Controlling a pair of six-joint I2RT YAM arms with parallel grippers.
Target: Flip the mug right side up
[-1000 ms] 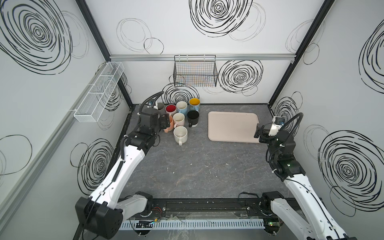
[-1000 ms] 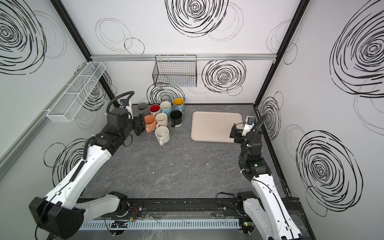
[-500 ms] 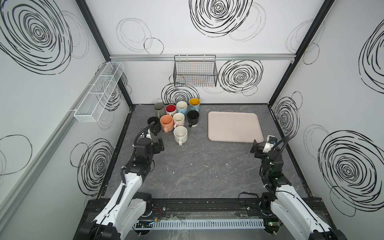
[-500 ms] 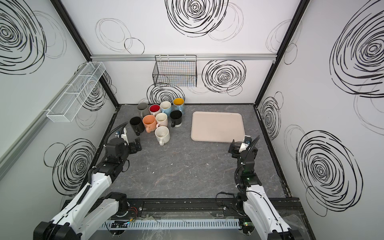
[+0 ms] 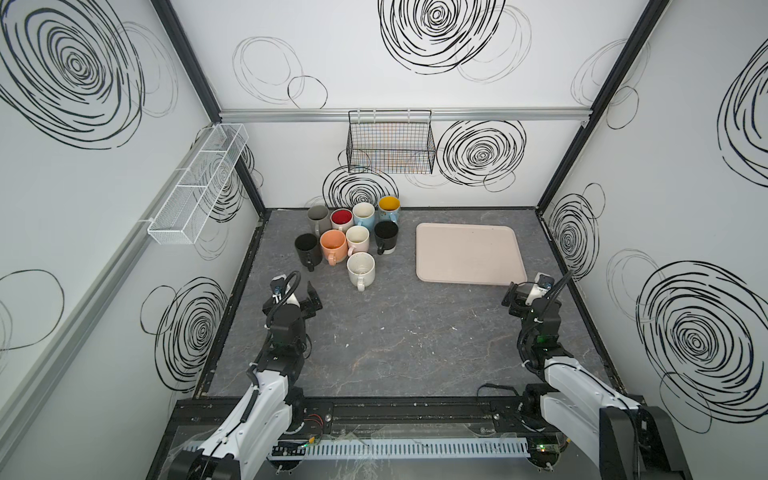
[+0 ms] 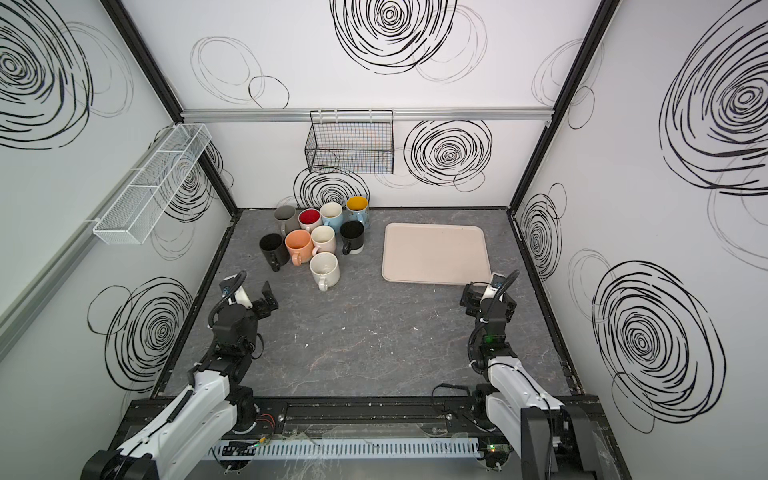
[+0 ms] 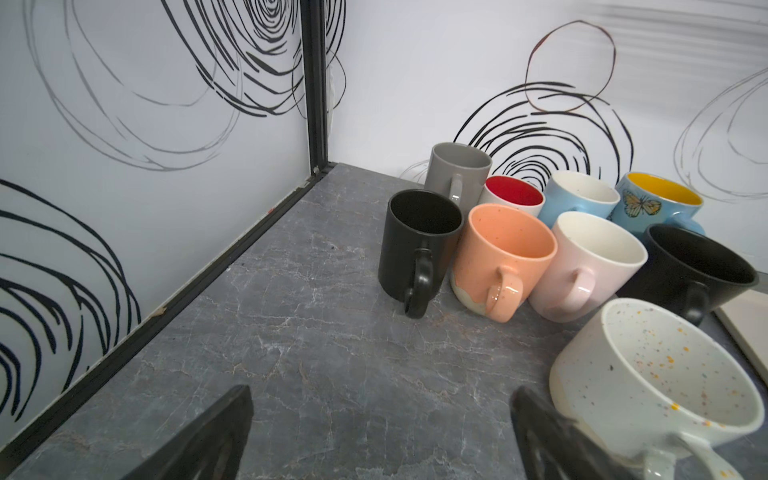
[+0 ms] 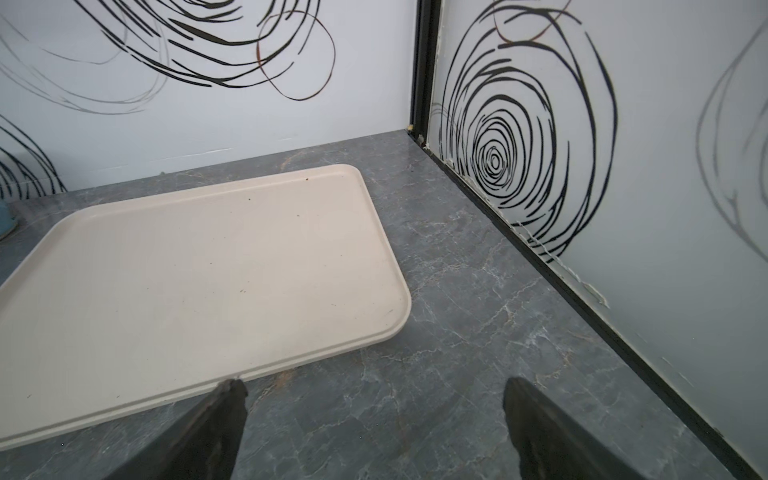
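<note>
Already upright, the matte black mug (image 5: 307, 248) stands mouth up on the grey marbled table (image 5: 395, 332). It is the leftmost of the mug cluster in the upper middle of both top views, and its handle points toward the bottom of the frame. Just to its right sits the orange mug (image 5: 333, 245), then the pale pink mug (image 5: 357, 239) and the black mug with a pale base (image 5: 386, 236) - all mouth up with their handles facing the same way.

Behind that row, nearer the back wall, are the grey mug (image 5: 318, 216), the red-lined mug (image 5: 341, 219), the blue mug (image 5: 363, 212) and the butterfly mug (image 5: 389, 206) with its yellow inside. The speckled cream mug (image 5: 360, 267) stands alone below the row, also upright.

The left gripper (image 7: 381, 390) is below the cluster in the top views, well clear of the matte black mug. Its jaws are spread wide with only bare table between them. In the left wrist view the speckled cream mug looks close beside one finger, but the top views show them apart.

To the right of the mugs lies the beige tray (image 5: 469, 276), flat and bare. The right gripper (image 8: 374, 382) sits just off the tray's lower right corner, jaws spread just as wide and holding nothing.

On the back wall hangs a black wire basket (image 5: 390, 146) above the cluster, and a white mesh shelf (image 5: 199, 183) runs along the left wall.
</note>
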